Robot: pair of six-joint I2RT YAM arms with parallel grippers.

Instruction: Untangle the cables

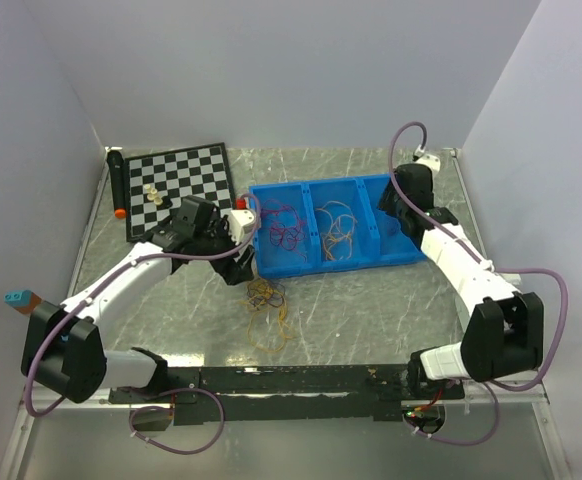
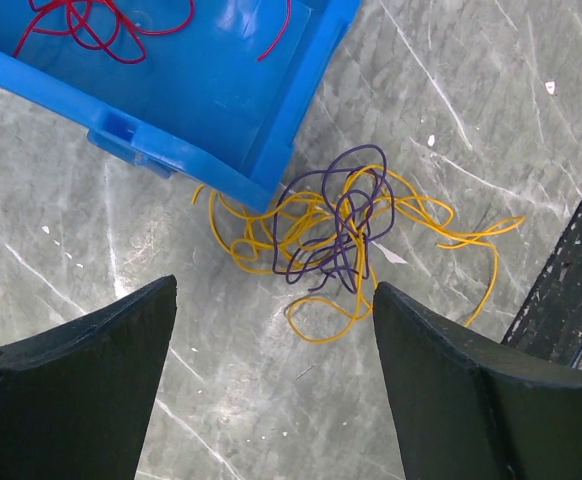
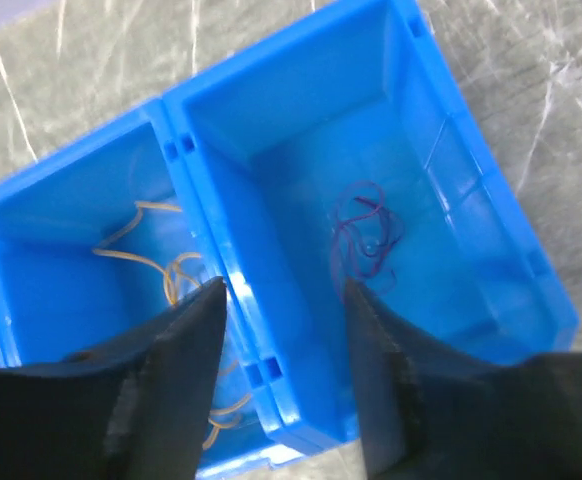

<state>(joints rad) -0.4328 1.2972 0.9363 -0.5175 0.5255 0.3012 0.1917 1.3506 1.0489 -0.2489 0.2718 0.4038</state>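
A tangle of yellow-orange and purple cables [image 2: 339,232] lies on the table just off the blue tray's corner [image 2: 261,150]; it also shows in the top view [image 1: 268,305]. My left gripper [image 2: 275,288] is open and empty, hovering beside the tangle, apart from it [image 1: 233,266]. Red cables [image 1: 289,233] lie in the tray's left compartment [image 2: 81,25], yellow-orange ones [image 1: 338,231] in the middle [image 3: 161,270], and a purple one [image 3: 366,238] in the right. My right gripper [image 3: 283,288] is open and empty, over the wall between the middle and right compartments [image 1: 396,212].
The blue three-part tray [image 1: 316,262] stands mid-table. A chessboard [image 1: 176,180] with small pieces and a black marker [image 1: 117,185] lie at the back left. White walls enclose the table on three sides. A black rail [image 1: 291,380] runs along the near edge.
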